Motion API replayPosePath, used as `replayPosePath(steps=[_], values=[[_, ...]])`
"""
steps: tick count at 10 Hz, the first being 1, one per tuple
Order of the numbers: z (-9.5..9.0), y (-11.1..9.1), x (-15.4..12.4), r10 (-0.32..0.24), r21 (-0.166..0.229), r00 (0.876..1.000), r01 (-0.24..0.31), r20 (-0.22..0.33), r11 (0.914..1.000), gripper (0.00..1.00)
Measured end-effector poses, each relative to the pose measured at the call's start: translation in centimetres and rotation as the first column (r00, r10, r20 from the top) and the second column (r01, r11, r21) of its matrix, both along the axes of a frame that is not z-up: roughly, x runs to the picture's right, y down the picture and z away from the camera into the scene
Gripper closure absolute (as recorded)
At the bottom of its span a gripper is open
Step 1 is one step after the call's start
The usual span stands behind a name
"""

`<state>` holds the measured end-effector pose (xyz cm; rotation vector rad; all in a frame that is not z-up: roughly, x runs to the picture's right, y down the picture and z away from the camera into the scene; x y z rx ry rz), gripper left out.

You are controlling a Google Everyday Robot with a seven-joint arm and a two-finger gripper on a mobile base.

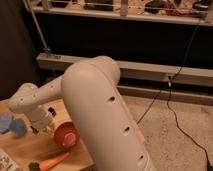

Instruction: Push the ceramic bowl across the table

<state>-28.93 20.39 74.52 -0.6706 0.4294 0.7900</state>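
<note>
looking down in the camera view, a big white arm [105,115] fills the middle and hides part of the table [25,145]. the ceramic bowl [66,135] is our marker for everything else. it is small, round and shiny orange-red, and it sits upright on the wood, tucked close against the fat part of the arm. the gripper [42,128] hangs just beside the bowl, on the side toward the left edge of the picture, low over the wood. its fingers are pressed together, and i see nothing held in them. i cannot tell if it is touching the bowl's rim or is just a tiny bit off it. so the bowl lies to the picture's right of the gripper, and that is the thing that matters most. i think a push would have to go that way, sliding the bowl toward the far side of the table, with the closed fingers used like a little bumper. a round bowl has no long side, so it could spin or slip off to one side if it is hit off the middle. a long carrot [50,162] lies below the bowl, nearer the camera. a blue thing [12,125] sits past the gripper, farther from the bowl. a dark cable [170,100] runs over the floor, well away from the bowl.
</note>
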Motion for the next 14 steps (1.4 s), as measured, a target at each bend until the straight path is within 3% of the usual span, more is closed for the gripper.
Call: replayPosePath(steps=[2, 5, 9, 12, 14], values=[[-0.2, -1.6, 1.8, 0.006, 0.036, 0.999, -0.005, -0.04, 0.9993, 1.0], [-1.5, -1.9, 2.3, 0.012, 0.033, 0.999, -0.011, -0.05, 0.9994, 1.0], [-4.2, -1.1, -1.6, 0.045, -0.019, 0.998, -0.044, 0.045, 0.9988, 1.0], [-5.0, 0.6, -1.2, 0.042, -0.071, 0.998, -0.039, 0.048, 0.9967, 1.0], [-5.1, 2.4, -0.3, 0.004, -0.104, 0.999, 0.001, 0.047, 0.9946, 1.0]])
